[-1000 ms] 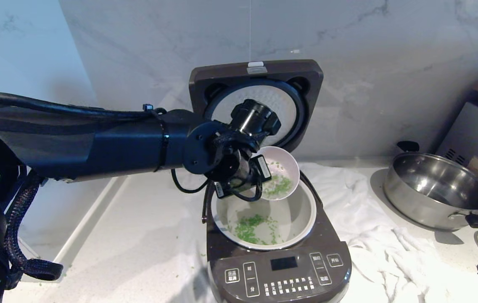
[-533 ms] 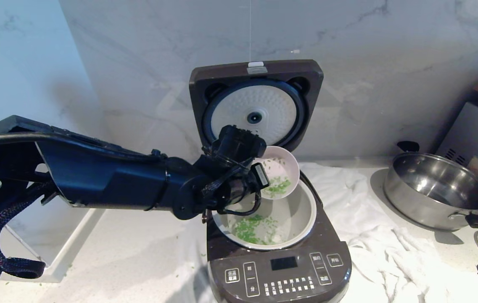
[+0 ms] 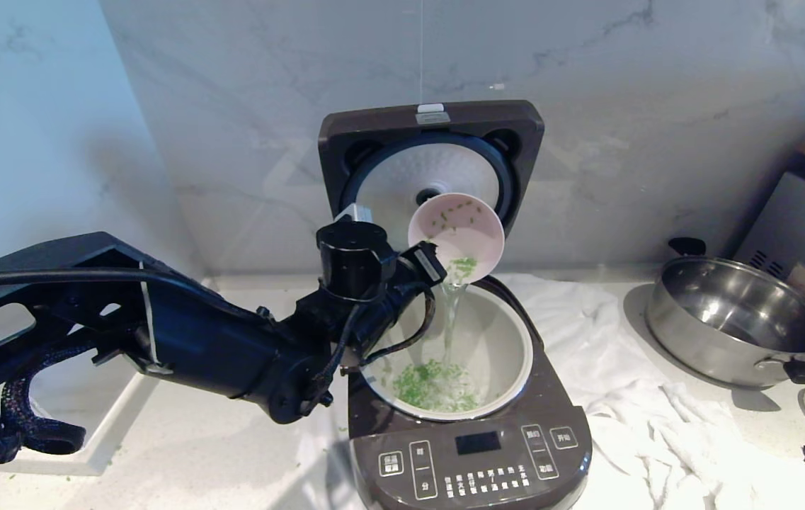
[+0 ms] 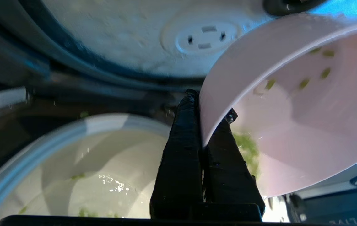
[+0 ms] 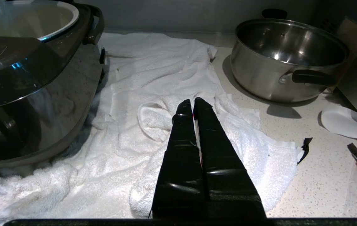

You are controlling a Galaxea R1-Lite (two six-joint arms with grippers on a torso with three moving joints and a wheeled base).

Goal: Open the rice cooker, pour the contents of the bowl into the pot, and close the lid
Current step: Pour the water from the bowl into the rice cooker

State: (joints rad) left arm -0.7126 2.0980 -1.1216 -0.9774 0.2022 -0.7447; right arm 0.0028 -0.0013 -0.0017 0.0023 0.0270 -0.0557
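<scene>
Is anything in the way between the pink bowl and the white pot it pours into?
Nothing visible. The left gripper holds the bowl by its rim, tipped above the open pot. Liquid and green bits fall straight in. The lid stands up behind, out of the path.

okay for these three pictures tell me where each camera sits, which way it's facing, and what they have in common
Head view: on the robot's head, facing forward and down at the open rice cooker; shows the left arm tipping the bowl over the pot.
Left wrist view: behind the left gripper, which pinches the bowl's rim; faces the lid underside and the pot.
Right wrist view: behind the right gripper, shut, low over the white towel, facing the steel pan.
Shared: all three show the pot; head and right wrist share the towel and pan.
</scene>
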